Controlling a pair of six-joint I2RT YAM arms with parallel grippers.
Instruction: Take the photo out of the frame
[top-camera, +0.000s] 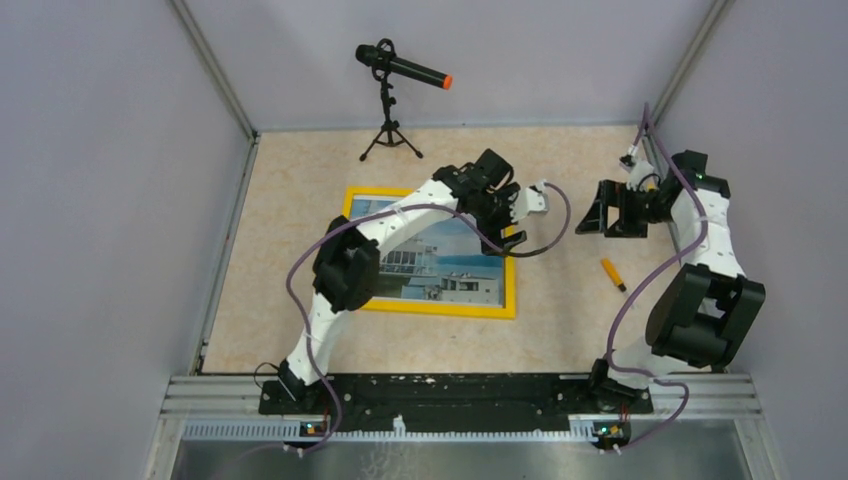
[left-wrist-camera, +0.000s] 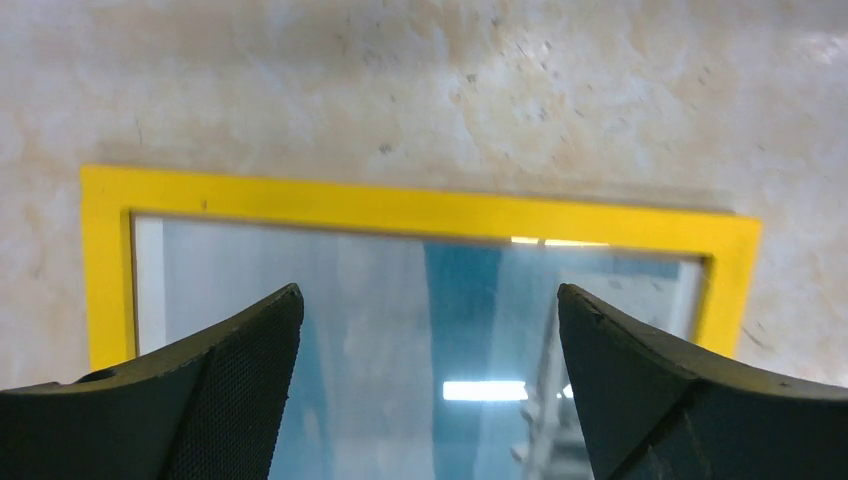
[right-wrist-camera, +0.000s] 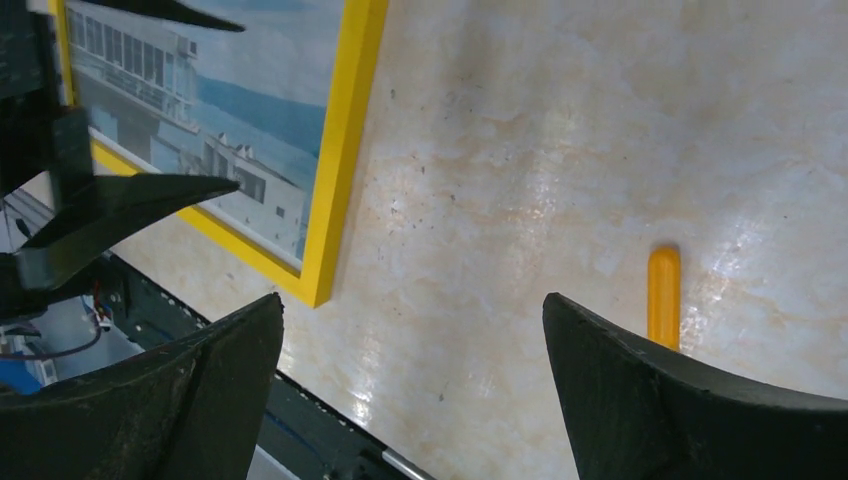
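Observation:
The frame (top-camera: 440, 309) lies face up on the table, its bright yellow border around the photo (top-camera: 445, 265) of a white building, blue sky and water. My left gripper (top-camera: 530, 215) hovers open over the frame's right end. In the left wrist view its fingertips (left-wrist-camera: 285, 310) spread wide above the photo (left-wrist-camera: 350, 300), with the frame's short side (left-wrist-camera: 420, 208) beyond them. My right gripper (top-camera: 592, 208) hangs open over bare table to the right of the frame. The right wrist view shows the frame's corner (right-wrist-camera: 318, 290) and the photo (right-wrist-camera: 230, 90) at upper left, apart from that gripper (right-wrist-camera: 412, 300).
A small orange-yellow stick (top-camera: 613, 274) lies on the table right of the frame, also by my right finger (right-wrist-camera: 664, 295). A microphone on a black tripod (top-camera: 388, 125) stands at the back. Grey walls close in the table on three sides.

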